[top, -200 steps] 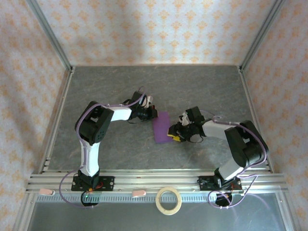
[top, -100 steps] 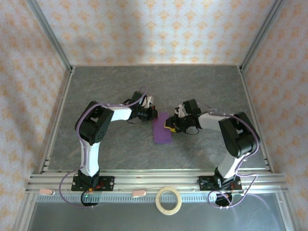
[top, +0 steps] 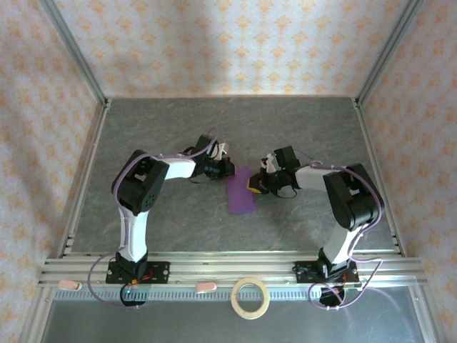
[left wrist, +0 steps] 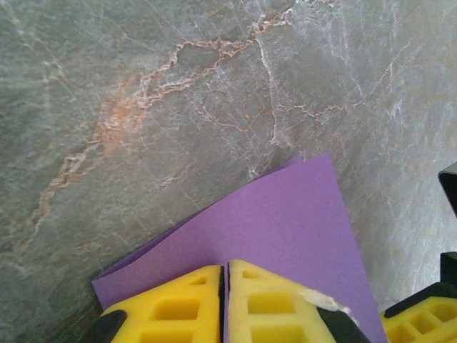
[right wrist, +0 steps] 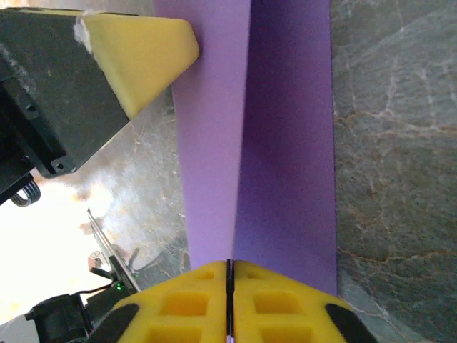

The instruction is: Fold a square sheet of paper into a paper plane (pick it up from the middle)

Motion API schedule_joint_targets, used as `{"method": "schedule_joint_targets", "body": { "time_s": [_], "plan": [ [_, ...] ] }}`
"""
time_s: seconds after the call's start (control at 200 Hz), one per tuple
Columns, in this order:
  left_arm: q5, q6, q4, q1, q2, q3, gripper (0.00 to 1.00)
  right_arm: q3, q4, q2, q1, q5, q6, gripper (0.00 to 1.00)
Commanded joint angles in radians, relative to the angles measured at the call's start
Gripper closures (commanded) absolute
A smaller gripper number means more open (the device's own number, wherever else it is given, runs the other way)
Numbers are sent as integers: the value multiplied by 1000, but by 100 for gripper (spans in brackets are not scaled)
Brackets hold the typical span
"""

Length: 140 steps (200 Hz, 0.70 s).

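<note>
Status: square sheet of paper [top: 241, 193] is at table [top: 171, 136] centre, between the 2 arms. It is already folded to a narrow purple strip, not yet a dart. From above, the long axis runs about 12-to-6.

Right gripper [top: 255, 187] is at the strip's 3 o'clock edge, near the middle. In the right wrist view its jaws are fully together at 6 o'clock. The crease runs straight out from the seam toward 12 o'clock, so I read it as pinching the sheet on the fold line. The flap left of the crease looks lifted and the right half darker. I can't tell how high the flap stands.

Left gripper [top: 227, 169] is at the strip's 11 o'clock corner. In the left wrist view its yellow fingers [left wrist: 164, 309] are closed to a thin slit, and the purple goes in under them. I can't tell whether that is a pinch or just a press. A free corner points to 12 o'clock there.

Key relation: the 2 grippers face each other across the short axis, the left one at the far end, the right one near the middle. The right one is in line with the crease, the left one off it at 10 o'clock in the right wrist view. Neither arm is clearly nearer, as both are on the sheet. My guess is that the next move is a crease run or a corner fold, which needs travel along 12-to-6 with one end anchored. The risk is thin paper skewing or tearing if both pull.

The tape ring [top: 250, 298] is well apart at 6 o'clock, by the near rail.
</note>
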Motion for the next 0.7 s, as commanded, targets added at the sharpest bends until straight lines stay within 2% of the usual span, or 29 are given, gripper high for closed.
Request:
{"method": "schedule_joint_targets", "body": {
  "time_s": [0.0,0.065,0.15,0.3,0.435,0.561,0.696],
  "plan": [
    [19,26,-7,-1,-50,26,78,-25,31,8,-4,-3,1,95],
    [13,25,4,-3,-95,29,66,-43,50,-1,-5,12,22,97],
    [0,31,28,-8,-178,14,56,-73,87,-18,-5,43,74,100],
    [-56,84,88,-41,-323,-83,54,-154,220,-72,-3,63,220,100],
    [-239,236,136,-151,-478,-240,54,-177,252,-113,-2,64,267,100],
    [-409,312,174,-280,-594,-372,54,-172,245,-109,-2,55,271,100],
    [-642,387,153,-448,-652,-437,49,-166,246,-97,-2,51,278,100]
  ]
}}
